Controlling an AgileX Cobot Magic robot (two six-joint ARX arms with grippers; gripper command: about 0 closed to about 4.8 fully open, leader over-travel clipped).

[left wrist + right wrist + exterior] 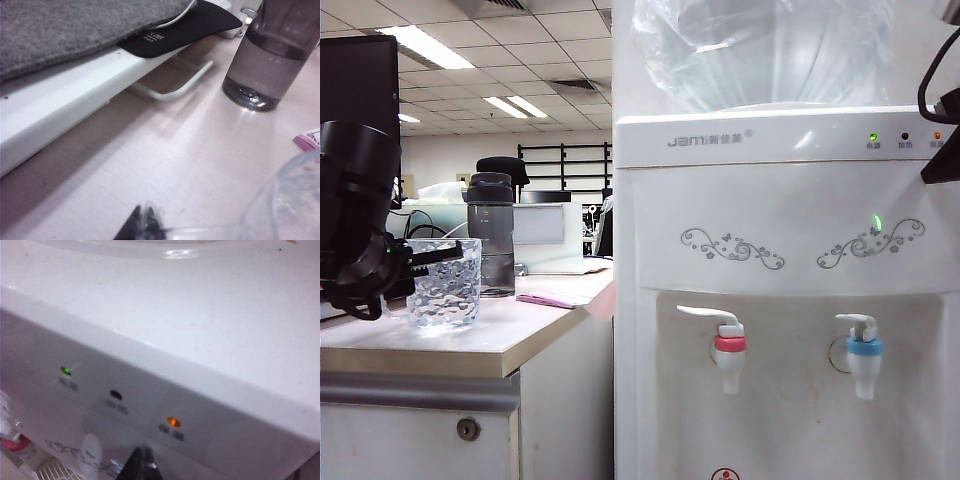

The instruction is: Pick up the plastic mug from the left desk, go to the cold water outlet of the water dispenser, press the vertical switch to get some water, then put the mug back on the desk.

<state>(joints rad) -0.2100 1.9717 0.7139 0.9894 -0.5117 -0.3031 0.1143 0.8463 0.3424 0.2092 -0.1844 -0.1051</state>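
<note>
left jaws (pixel 440 256) are shut beside the plastic mug (pixel 444 283) handle; right jaws (pixel 141 465) look closed

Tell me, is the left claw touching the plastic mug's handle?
Not touching. In the left wrist view the left claw is shut on nothing, close to the thin clear handle of the plastic mug; the exterior view shows its fingers near the mug's side.

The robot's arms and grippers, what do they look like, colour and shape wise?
The left gripper is all black, with thin flat fingers on a bulky, rounded glossy black wrist housing. Of the right gripper only a dark pointed fingertip shows in its wrist view. In the exterior view the right arm is angular black, with a black cable looping above it.
</note>
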